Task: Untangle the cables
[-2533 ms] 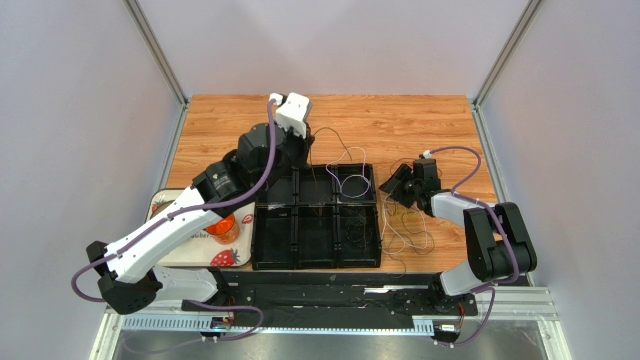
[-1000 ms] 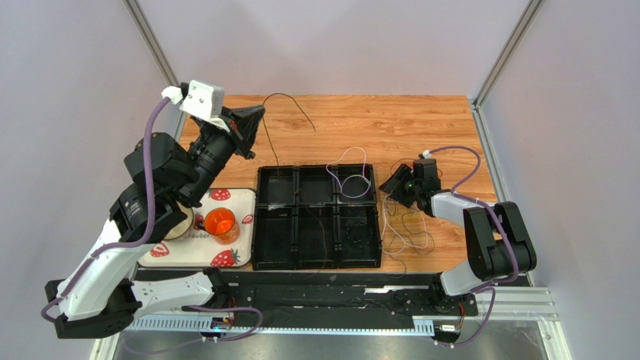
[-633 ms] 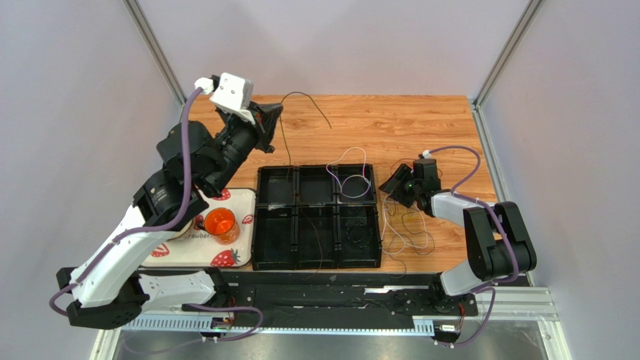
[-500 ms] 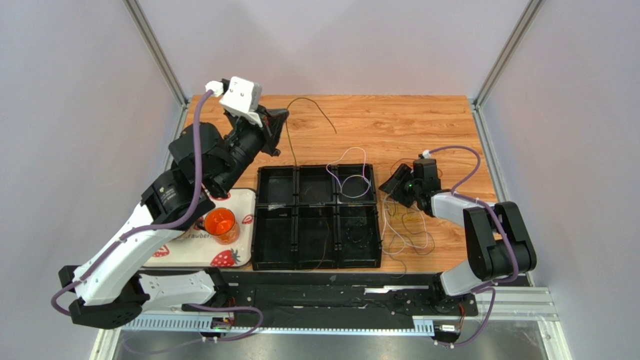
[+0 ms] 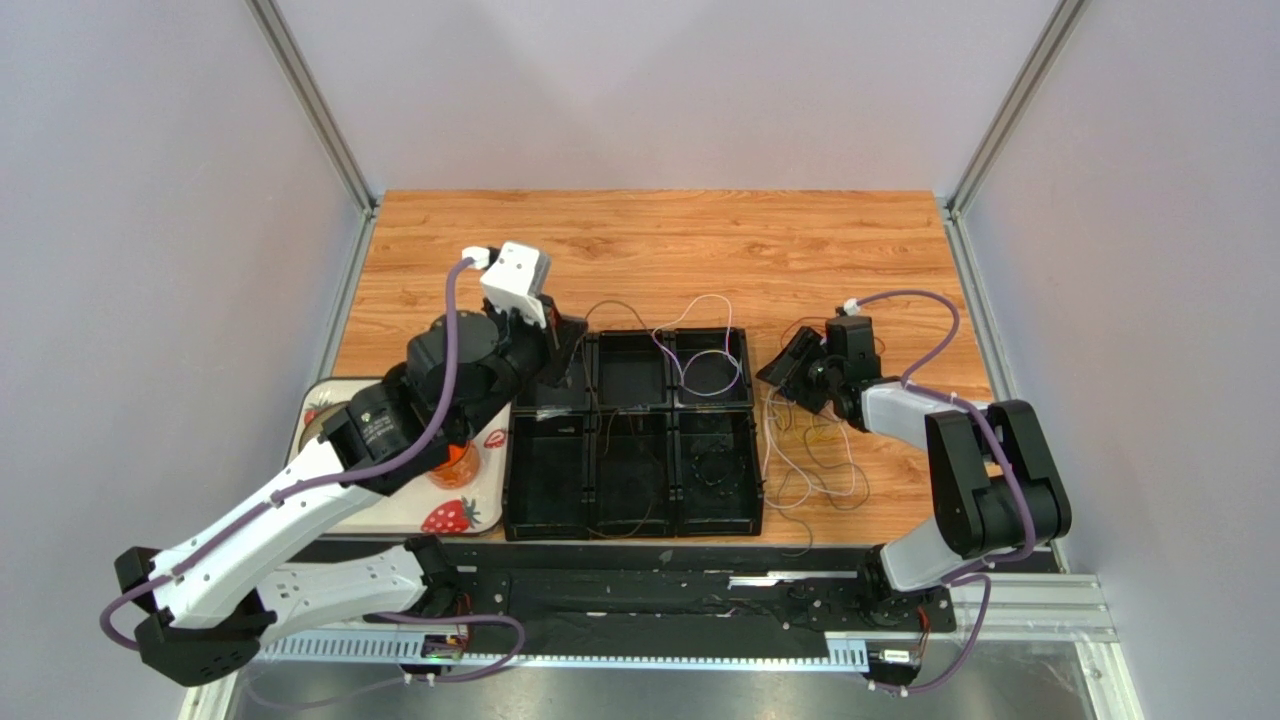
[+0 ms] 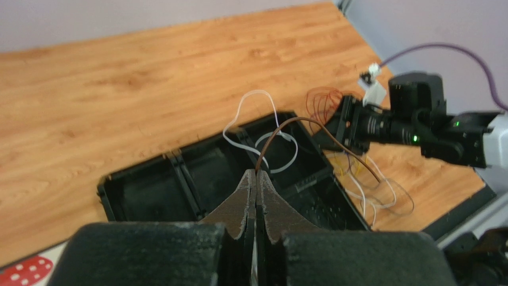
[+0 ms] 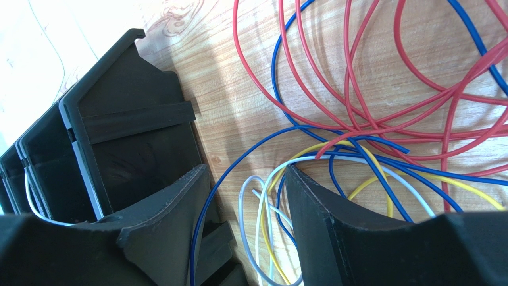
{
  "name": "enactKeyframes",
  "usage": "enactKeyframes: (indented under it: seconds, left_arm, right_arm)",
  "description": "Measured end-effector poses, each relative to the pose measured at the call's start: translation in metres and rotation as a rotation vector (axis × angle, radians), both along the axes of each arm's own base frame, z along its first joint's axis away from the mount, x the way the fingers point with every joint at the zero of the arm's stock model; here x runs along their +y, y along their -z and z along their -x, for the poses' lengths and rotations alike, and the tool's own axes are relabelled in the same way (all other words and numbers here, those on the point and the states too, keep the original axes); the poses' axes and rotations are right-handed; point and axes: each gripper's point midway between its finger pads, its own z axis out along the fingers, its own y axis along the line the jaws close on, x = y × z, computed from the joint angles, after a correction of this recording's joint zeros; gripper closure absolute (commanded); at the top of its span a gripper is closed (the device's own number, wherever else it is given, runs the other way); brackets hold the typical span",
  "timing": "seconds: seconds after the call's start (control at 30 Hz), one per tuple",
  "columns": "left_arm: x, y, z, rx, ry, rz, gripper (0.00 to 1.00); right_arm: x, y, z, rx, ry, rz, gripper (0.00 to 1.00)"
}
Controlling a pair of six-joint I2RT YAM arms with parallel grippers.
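My left gripper hangs over the back left corner of the black six-compartment tray. It is shut on a thin brown cable, which arches out from the tips toward the right arm. A white cable loops in the tray's back right compartment. To the right of the tray lies the tangle of cables. My right gripper is open and low over that tangle. In the right wrist view, white, yellow and blue cables run between its fingers, with red loops beyond.
A strawberry-patterned mat with an orange cup lies left of the tray, under my left arm. The tray's wall stands right beside my right gripper's left finger. Bare wooden table stretches behind the tray.
My left arm has swung down and to the right from high at the back left to the tray's back left corner, carrying the brown cable. The right arm has not moved.
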Motion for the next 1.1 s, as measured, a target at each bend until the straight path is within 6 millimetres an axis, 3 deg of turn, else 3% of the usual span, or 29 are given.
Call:
enactKeyframes:
  seconds: [0.23, 0.47, 0.77, 0.97, 1.1]
  left_arm:
    - [-0.009, 0.062, 0.021, 0.159, 0.075, 0.012, 1.00]
    - [-0.025, 0.118, 0.024, 0.300, 0.090, -0.042, 1.00]
    - [-0.031, 0.151, 0.009, 0.363, 0.000, -0.083, 1.00]
    - [-0.021, 0.189, 0.001, 0.440, -0.117, -0.162, 1.00]
    - [-0.008, 0.203, 0.004, 0.466, -0.159, -0.217, 1.00]
  right_arm:
    - [0.000, 0.000, 0.000, 0.000, 0.000, 0.000, 0.43]
    - [0.000, 0.000, 0.000, 0.000, 0.000, 0.000, 0.43]
    - [0.000, 0.000, 0.000, 0.000, 0.000, 0.000, 0.43]
    - [0.001, 0.000, -0.001, 0.001, -0.002, -0.001, 0.43]
    - [0.001, 0.000, -0.001, 0.001, -0.004, -0.003, 0.43]
